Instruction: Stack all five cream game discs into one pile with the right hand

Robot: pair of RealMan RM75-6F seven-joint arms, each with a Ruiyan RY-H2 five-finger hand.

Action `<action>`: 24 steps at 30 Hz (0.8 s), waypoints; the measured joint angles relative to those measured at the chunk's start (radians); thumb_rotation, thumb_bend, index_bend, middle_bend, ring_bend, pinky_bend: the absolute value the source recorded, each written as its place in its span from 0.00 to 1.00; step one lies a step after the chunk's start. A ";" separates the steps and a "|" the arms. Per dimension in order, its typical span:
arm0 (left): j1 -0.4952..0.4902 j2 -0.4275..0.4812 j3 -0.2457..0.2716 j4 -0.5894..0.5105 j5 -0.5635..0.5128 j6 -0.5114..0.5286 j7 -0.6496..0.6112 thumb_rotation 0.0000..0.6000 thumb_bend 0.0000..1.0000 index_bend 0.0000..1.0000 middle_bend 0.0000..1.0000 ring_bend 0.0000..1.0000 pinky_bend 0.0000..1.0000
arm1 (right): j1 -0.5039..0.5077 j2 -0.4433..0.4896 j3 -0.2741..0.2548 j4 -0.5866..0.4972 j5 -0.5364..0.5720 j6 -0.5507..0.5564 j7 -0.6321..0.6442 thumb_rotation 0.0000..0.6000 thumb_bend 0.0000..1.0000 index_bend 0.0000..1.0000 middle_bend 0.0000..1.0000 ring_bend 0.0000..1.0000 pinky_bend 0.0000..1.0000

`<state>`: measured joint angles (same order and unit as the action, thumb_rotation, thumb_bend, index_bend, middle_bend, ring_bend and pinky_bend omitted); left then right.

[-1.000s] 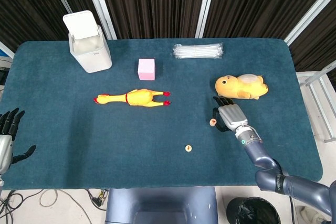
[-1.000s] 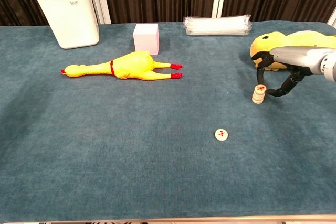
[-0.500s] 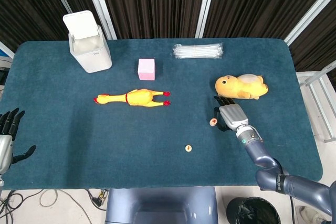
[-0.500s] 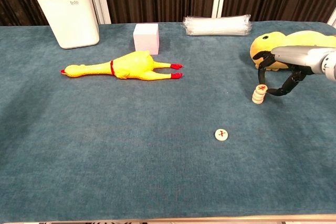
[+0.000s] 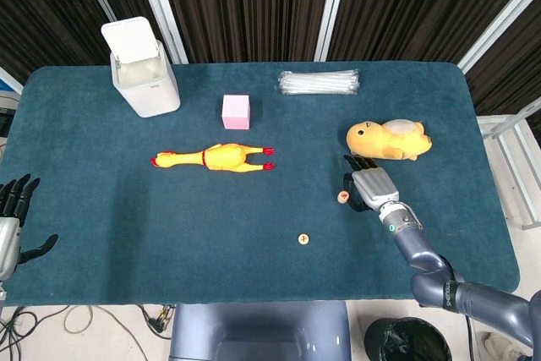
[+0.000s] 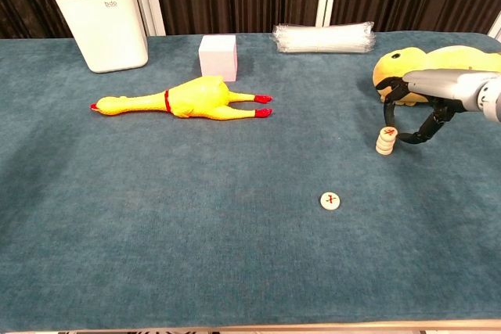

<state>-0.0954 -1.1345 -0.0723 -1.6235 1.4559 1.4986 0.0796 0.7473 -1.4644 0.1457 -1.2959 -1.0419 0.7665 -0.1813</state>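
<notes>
A short pile of cream discs (image 6: 384, 143) stands on the blue table, right of centre, just in front of the yellow plush. Its top disc (image 6: 387, 132) sits tilted, red mark up. My right hand (image 6: 423, 111) reaches in from the right and pinches this top disc between thumb and curled fingers. From the head view the pile (image 5: 342, 197) shows just left of the right hand (image 5: 370, 185). One loose cream disc (image 6: 331, 200) lies flat nearer the front edge, also visible as the loose disc (image 5: 302, 239) from above. My left hand (image 5: 10, 219) hangs off the table's left edge, fingers spread, holding nothing.
A yellow plush toy (image 5: 387, 139) lies right behind the right hand. A rubber chicken (image 5: 213, 158) lies mid-table, a pink cube (image 5: 236, 112) behind it. A white bin (image 5: 142, 68) stands back left, and a bundle of clear straws (image 5: 319, 82) lies at the back.
Almost nothing has moved. The right hand stays at the pile, its fingertips shifting very slightly at the top disc.
</notes>
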 measured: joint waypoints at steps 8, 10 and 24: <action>0.000 0.000 0.000 0.000 0.000 -0.001 0.000 1.00 0.17 0.05 0.00 0.00 0.07 | 0.001 0.003 0.000 0.000 0.005 -0.003 -0.004 1.00 0.47 0.48 0.00 0.00 0.09; 0.000 0.000 0.000 0.000 -0.001 -0.001 0.000 1.00 0.17 0.05 0.00 0.00 0.07 | 0.000 0.003 0.001 0.000 0.007 -0.004 -0.003 1.00 0.47 0.48 0.00 0.00 0.09; -0.001 -0.001 0.000 0.001 -0.003 -0.003 0.002 1.00 0.17 0.05 0.00 0.00 0.06 | -0.002 0.030 0.014 -0.030 0.000 0.010 0.007 1.00 0.47 0.44 0.00 0.00 0.09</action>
<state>-0.0964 -1.1356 -0.0726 -1.6227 1.4533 1.4957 0.0819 0.7454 -1.4342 0.1599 -1.3264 -1.0424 0.7762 -0.1743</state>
